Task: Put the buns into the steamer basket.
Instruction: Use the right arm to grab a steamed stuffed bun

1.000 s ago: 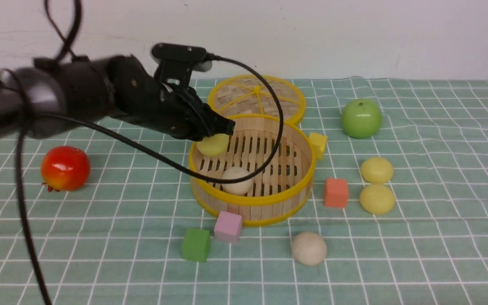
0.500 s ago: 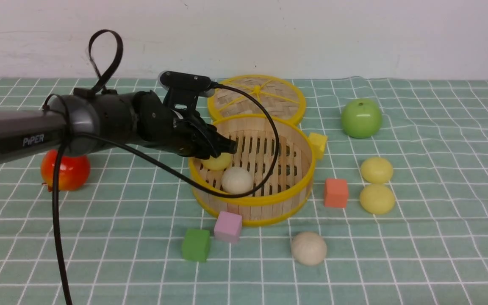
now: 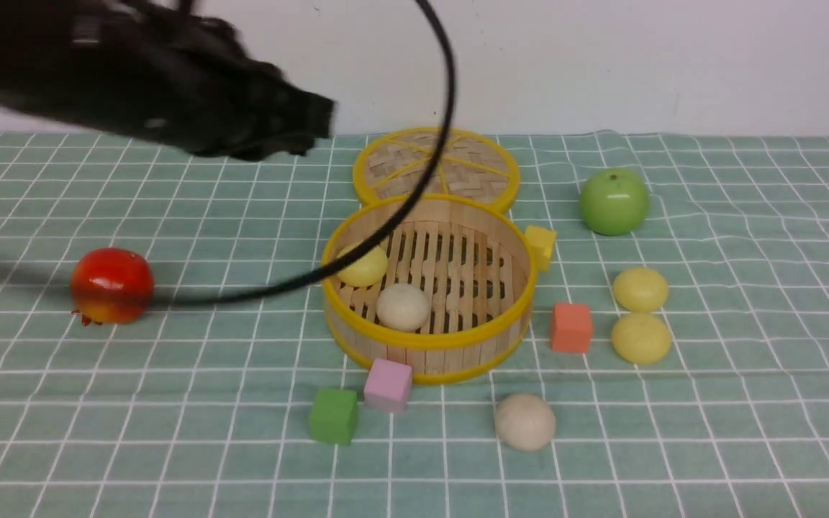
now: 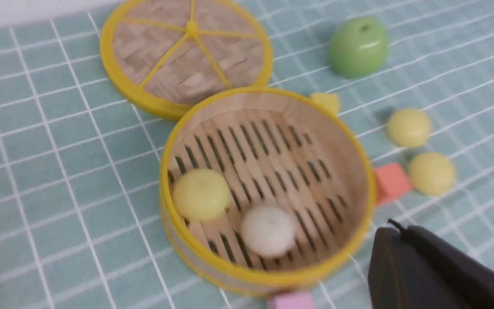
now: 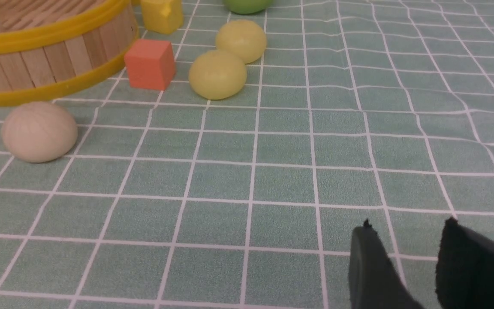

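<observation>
The steamer basket (image 3: pixel 429 347) stands mid-table. Two buns lie on its slats, a pale yellow one (image 3: pixel 362 266) and an off-white one (image 3: pixel 403 306); both also show in the left wrist view, yellow (image 4: pixel 201 194) and off-white (image 4: pixel 267 230). On the cloth to the basket's right rest two yellow buns (image 3: pixel 640 288) (image 3: pixel 641 337), and a beige bun (image 3: pixel 524 421) sits in front. My left gripper (image 3: pixel 321 119), blurred, hangs high, left of and behind the basket, jaws shut and empty (image 4: pixel 395 227). My right gripper (image 5: pixel 408 225) is open, empty, low over the cloth, well short of the buns.
The flat woven lid (image 3: pixel 436 162) lies behind the basket. A green apple (image 3: pixel 613 201) is at the right, a red apple (image 3: pixel 111 285) at the left. Yellow (image 3: pixel 540 244), orange (image 3: pixel 571 327), pink (image 3: pixel 388 385) and green (image 3: pixel 333 415) cubes ring the basket. The left arm's cable (image 3: pixel 386 230) droops across the basket's left rim.
My left gripper lowered the yellow bun into the basket, let it go, then rose up and back to the left and shut. The bun now rests beside the off-white one.
</observation>
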`<action>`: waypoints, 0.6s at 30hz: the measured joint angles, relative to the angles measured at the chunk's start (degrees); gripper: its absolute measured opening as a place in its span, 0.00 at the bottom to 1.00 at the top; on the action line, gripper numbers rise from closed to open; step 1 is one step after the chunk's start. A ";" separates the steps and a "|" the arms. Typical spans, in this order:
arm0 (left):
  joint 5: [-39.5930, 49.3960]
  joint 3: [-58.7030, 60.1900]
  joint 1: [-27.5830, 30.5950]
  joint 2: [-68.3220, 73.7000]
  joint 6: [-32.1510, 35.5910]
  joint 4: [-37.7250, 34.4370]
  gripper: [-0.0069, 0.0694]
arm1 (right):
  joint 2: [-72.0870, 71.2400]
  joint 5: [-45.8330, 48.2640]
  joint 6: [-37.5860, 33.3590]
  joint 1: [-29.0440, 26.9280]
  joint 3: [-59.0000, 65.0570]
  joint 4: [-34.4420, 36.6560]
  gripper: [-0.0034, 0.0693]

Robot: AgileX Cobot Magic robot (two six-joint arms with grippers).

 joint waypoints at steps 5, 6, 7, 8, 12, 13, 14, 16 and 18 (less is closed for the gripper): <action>-4.04 19.41 0.00 -20.74 -0.86 -2.39 0.07 | 0.00 0.00 0.00 0.00 0.00 0.00 0.38; -4.29 19.41 0.00 -21.59 -0.86 -2.53 0.07 | 0.00 0.00 0.00 0.00 0.00 0.00 0.38; -6.20 24.76 0.00 -27.63 -0.92 -3.73 0.07 | 0.00 0.00 0.00 0.00 0.00 0.00 0.38; -8.09 29.96 0.00 -33.60 -0.92 -4.89 0.07 | 0.00 0.00 0.00 0.00 0.00 0.00 0.38; -15.65 41.92 0.00 -47.94 -0.96 -6.67 0.07 | 0.00 0.00 0.00 0.00 0.00 0.00 0.38; -18.79 45.81 0.00 -52.67 -0.96 -6.79 0.07 | 0.00 0.00 0.00 0.00 0.00 0.00 0.38; -20.54 48.77 0.00 -56.41 -0.96 -6.90 0.07 | 0.00 0.00 0.00 0.00 0.00 0.00 0.38; -21.84 52.34 0.00 -61.24 -0.96 -6.91 0.07 | 0.00 0.00 0.00 0.00 0.00 0.00 0.38; -23.49 55.91 0.00 -66.51 -1.04 -6.94 0.07 | 0.00 0.00 0.00 0.00 0.00 0.00 0.38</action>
